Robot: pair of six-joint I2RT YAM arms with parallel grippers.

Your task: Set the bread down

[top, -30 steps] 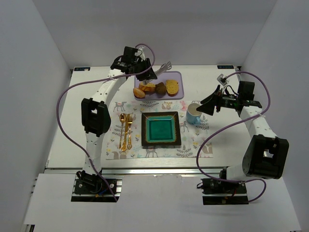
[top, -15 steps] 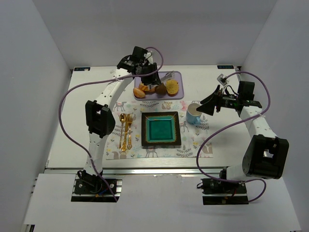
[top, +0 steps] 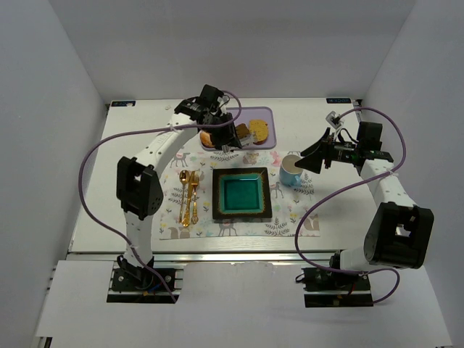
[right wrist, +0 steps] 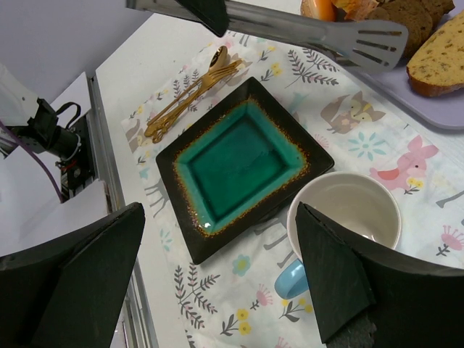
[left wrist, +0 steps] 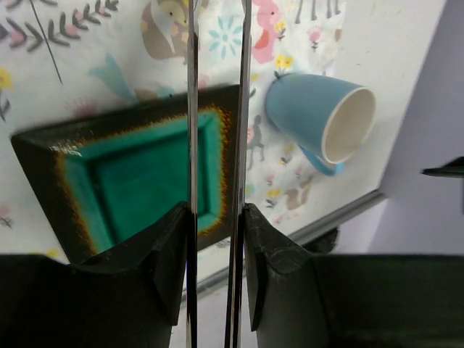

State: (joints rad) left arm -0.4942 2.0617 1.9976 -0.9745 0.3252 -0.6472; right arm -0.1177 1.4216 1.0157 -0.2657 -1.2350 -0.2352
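**Bread's on the tray, left arm's got the tongs**

The left fingers [left wrist: 163, 261] are pinching a pair of metal tongs [left wrist: 192, 109]. Both tong arms are squeezed close, with just a thin gap between them. Behind them in the wrist view you can see the teal square plate [left wrist: 32, 167] and the blue cup [left wrist: 319, 116].

From the right wrist camera, the slotted tong tip is at the near edge of the lilac tray [top: 254, 114], just beside a dark brown bun [right wrist: 406, 14]. Honestly can't tell if it's touching anything.

The bread [top: 259, 130] lies flat on the right part of that tray, at the far side of the counter [top: 304, 119]. It's near the tong tip but apart from it, and well apart from the plate.

The right fingers [right wrist: 80, 290] are spread wide with nothing between them, hovering just right of the cup. The cup stands upright on the patterned placemat [top: 290, 214], right of the plate. The gold cutlery [top: 188, 196] lies on the mat, left of the plate.
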